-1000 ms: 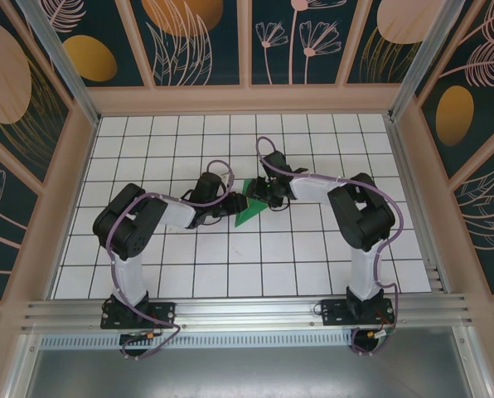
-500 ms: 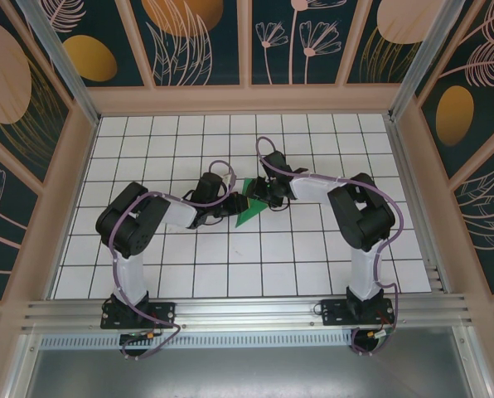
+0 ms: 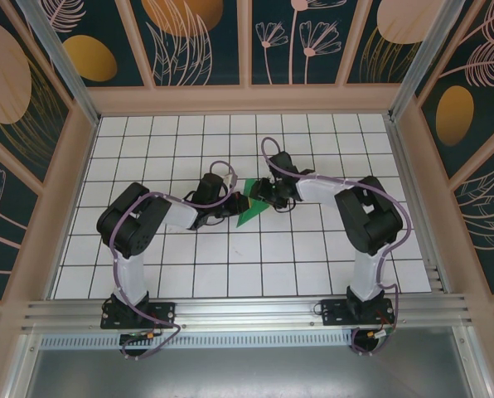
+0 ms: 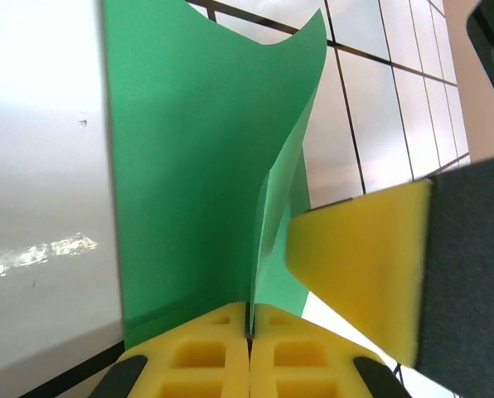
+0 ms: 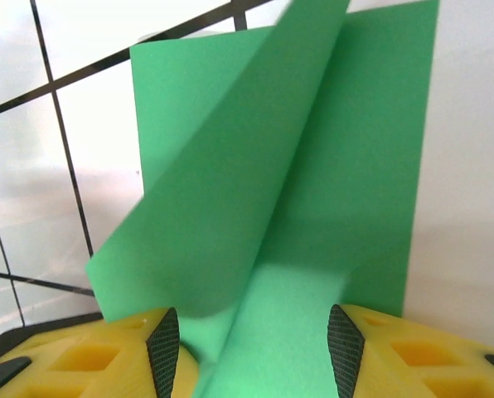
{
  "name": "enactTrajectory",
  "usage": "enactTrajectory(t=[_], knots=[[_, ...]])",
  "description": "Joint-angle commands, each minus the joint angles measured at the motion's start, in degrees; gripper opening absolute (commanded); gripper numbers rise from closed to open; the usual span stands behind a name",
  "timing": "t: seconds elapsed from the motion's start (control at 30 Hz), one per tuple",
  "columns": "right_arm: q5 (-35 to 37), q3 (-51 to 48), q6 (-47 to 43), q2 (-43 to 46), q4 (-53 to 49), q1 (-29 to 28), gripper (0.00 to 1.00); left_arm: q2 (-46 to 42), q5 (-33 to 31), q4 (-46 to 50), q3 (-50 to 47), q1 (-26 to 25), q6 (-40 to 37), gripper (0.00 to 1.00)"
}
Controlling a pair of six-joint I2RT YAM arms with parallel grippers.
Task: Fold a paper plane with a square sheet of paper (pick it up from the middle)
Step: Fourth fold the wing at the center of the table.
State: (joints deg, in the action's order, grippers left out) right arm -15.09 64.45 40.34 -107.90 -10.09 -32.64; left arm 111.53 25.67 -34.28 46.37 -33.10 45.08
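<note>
The bright green sheet of paper (image 3: 249, 212) lies folded into a pointed shape on the white grid table, between the two grippers. My left gripper (image 3: 238, 204) comes in from the left. In the left wrist view its yellow pads (image 4: 222, 352) are pressed together on an upright ridge of the paper (image 4: 189, 166), so my left gripper (image 4: 249, 333) is shut on it. My right gripper (image 3: 261, 194) sits at the paper's far right side. In the right wrist view my right gripper (image 5: 254, 352) is open, its fingers (image 5: 162, 352) apart with a loose flap of the paper (image 5: 313, 191) lying between them.
One yellow finger of the right gripper (image 4: 363, 265) stands close beside the pinched ridge in the left wrist view. The white grid table (image 3: 147, 141) is ringed by wooden walls (image 3: 247, 99). An aluminium rail (image 3: 247, 313) runs along the near edge by the arm bases.
My left gripper has closed onto the paper's upright ridge. The right arm's elbow has shifted slightly to the right, its jaws standing as far apart as before.
</note>
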Motion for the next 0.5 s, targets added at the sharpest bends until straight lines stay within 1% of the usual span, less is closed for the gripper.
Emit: enactTrajectory(t=[0.0, 0.27, 0.47], knots=[[-2.8, -2.3, -1.0, 3.6, 2.6, 0.3, 0.54, -0.4, 1.0, -4.0, -1.8, 0.3, 2.5, 0.05], [-7.5, -4.0, -0.7, 3.5, 9.2, 0.9, 0.53, -0.7, 1.7, -9.4, -4.8, 1.0, 6.8, 0.05], [-7.8, -3.6, -0.1, 1.6, 9.4, 1.0, 0.5, -1.0, 2.1, -11.5, -5.8, 1.0, 8.6, 0.05]])
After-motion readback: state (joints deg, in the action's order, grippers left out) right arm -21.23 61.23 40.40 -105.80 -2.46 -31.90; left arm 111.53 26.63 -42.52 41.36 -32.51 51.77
